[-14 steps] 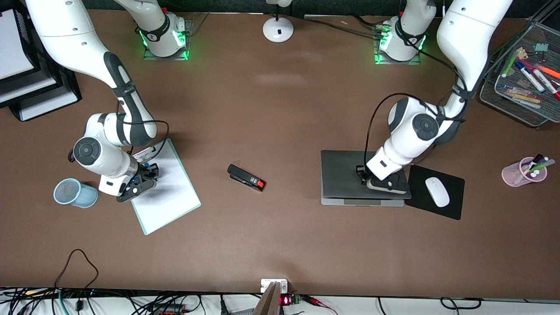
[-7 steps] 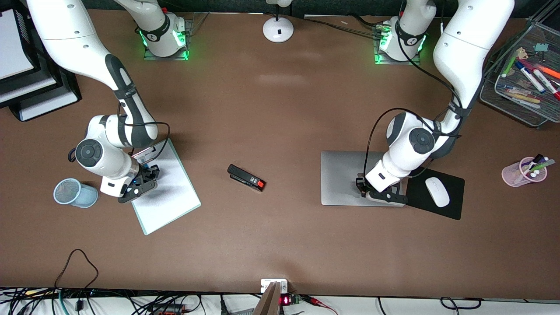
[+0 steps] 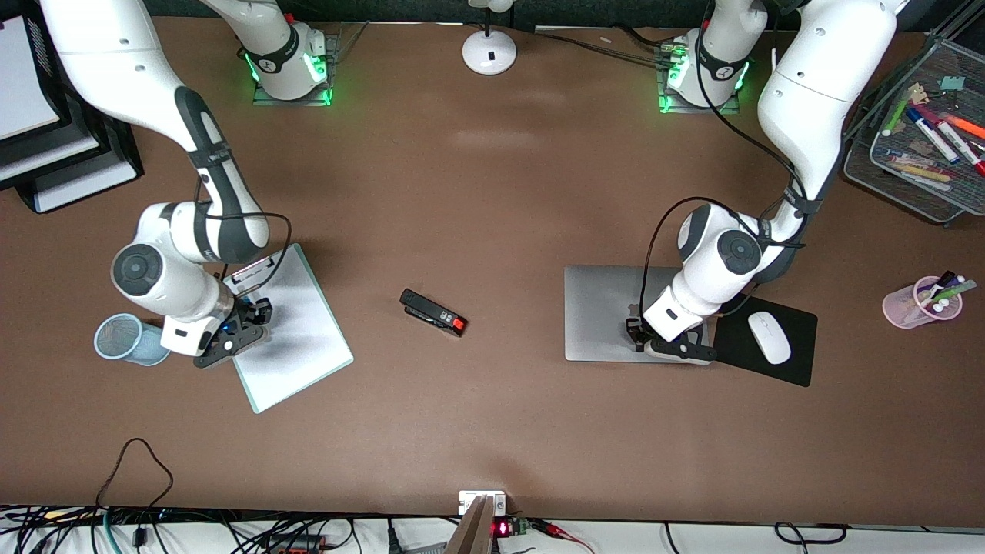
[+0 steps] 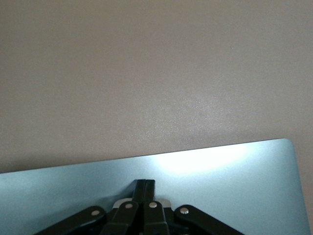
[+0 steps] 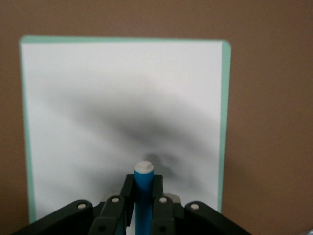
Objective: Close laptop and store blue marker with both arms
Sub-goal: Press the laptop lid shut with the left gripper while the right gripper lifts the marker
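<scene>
The silver-grey laptop [image 3: 604, 323] lies closed and flat on the table; its lid also shows in the left wrist view [image 4: 234, 186]. My left gripper [image 3: 673, 348] is shut and empty, its fingertips [image 4: 145, 187] resting on the lid close to the edge nearest the front camera. My right gripper [image 3: 229, 338] is shut on the blue marker [image 5: 144, 196], whose white end points out past the fingers. It hangs over the edge of a white board [image 3: 296, 338], beside a blue mesh cup [image 3: 127, 338].
A black stapler [image 3: 433, 312] lies mid-table. A white mouse [image 3: 769, 337] sits on a black pad beside the laptop. A pink cup of pens [image 3: 923, 302] and a wire tray of markers [image 3: 923, 138] stand at the left arm's end. A lamp base [image 3: 489, 52] stands between the bases.
The laptop lid has gone down flat under my left gripper. My right gripper has carried the blue marker off the board's middle toward the blue mesh cup.
</scene>
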Robot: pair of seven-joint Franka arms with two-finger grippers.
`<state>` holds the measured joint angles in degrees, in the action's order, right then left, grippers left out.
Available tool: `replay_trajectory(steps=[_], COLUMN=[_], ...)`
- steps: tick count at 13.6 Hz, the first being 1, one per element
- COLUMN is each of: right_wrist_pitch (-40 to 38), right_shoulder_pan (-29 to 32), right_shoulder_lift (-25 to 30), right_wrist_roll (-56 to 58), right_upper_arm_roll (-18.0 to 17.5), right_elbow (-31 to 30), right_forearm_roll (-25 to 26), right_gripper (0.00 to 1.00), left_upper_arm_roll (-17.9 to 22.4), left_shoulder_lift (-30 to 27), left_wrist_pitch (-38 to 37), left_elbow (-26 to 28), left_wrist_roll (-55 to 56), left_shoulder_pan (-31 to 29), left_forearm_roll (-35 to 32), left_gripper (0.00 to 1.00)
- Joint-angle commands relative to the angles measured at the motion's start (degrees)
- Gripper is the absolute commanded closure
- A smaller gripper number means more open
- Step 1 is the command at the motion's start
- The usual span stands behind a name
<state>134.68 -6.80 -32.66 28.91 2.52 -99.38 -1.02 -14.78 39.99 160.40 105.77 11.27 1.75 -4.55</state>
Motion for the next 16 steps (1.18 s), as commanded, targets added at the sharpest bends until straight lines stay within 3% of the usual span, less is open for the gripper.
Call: replay_trajectory(steps=[1,6,12,16], right_wrist_pitch=[-6.9,-18.3,-28.0,-32.6], right_shoulder_pan=[0.7,5.0,16.8,23.1], right_shoulder_lift=[4.2,7.1,7.0,5.8], right_wrist_roll=[7.4,23.2,55.2,65.2], right_upper_arm_roll=[-0.6,-0.1,0.0,0.0], right_elbow=[3.8,11.4,17.5,20.1], right_forearm_roll=[-0.7,-9.4,-25.9,-32.0], right_gripper=[0.99,0.99,1.0,1.0], left_upper_arm_roll=[0.9,0.9,0.4,0.2], left_shoulder_lift=[1.0,-3.0,-16.1,-23.8], left_wrist_pitch=[0.5,-2.3,-27.5,-42.5], left_elbow=[-1.4,-0.6,-0.7,-1.0], left_wrist_roll=[0.5,0.2,0.1,-2.7], left_shoulder_pan=[0.6,-0.2,-0.3,-0.5], left_forearm_roll=[-2.0,-2.8,-2.9,-2.8], left_gripper=[1.0,1.0,1.0,0.96])
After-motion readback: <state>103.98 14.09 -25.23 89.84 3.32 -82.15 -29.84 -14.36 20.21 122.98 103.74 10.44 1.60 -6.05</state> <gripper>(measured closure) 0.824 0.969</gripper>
